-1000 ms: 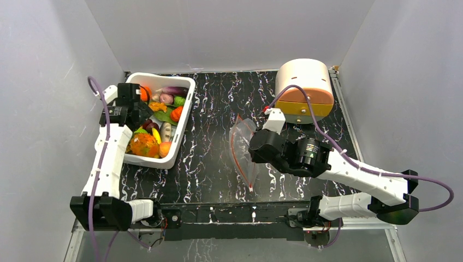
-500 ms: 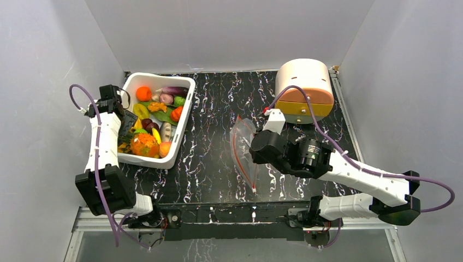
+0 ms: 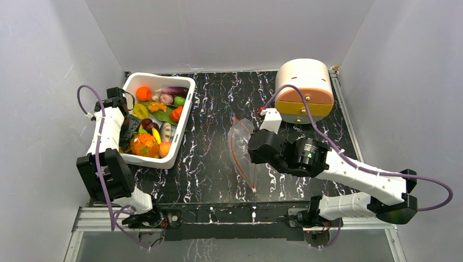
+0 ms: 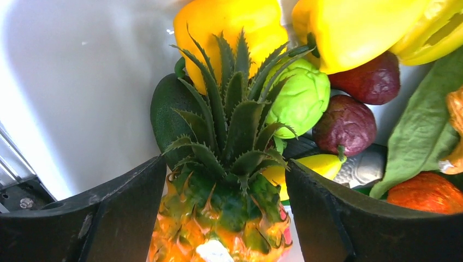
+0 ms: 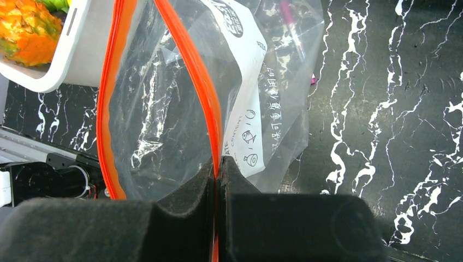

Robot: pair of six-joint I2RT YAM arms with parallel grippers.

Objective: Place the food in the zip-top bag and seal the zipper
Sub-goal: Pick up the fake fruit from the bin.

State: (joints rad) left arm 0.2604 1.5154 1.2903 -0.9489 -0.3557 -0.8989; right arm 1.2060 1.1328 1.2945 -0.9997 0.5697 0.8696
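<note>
- Zip-top bag point(image 3: 243, 146) sits nearest us, our right gripper point(image 5: 217, 173) pinched shut on its zipper point(image 5: 188, 71), mouth gaping.
- Farther back, our left gripper point(image 4: 225, 172) has just come down into the tub point(image 3: 184, 106), jaws wide around a pineapple point(image 4: 218, 229), so a grab looks next.

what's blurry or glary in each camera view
Left wrist view: the orange plastic toy pineapple is sharp, the white plastic tub wall is washed out. Right wrist view: the clear zip-top bag shows white sheen, the right gripper nearest the lens is soft. Top view: even light, no strong glare.
</note>
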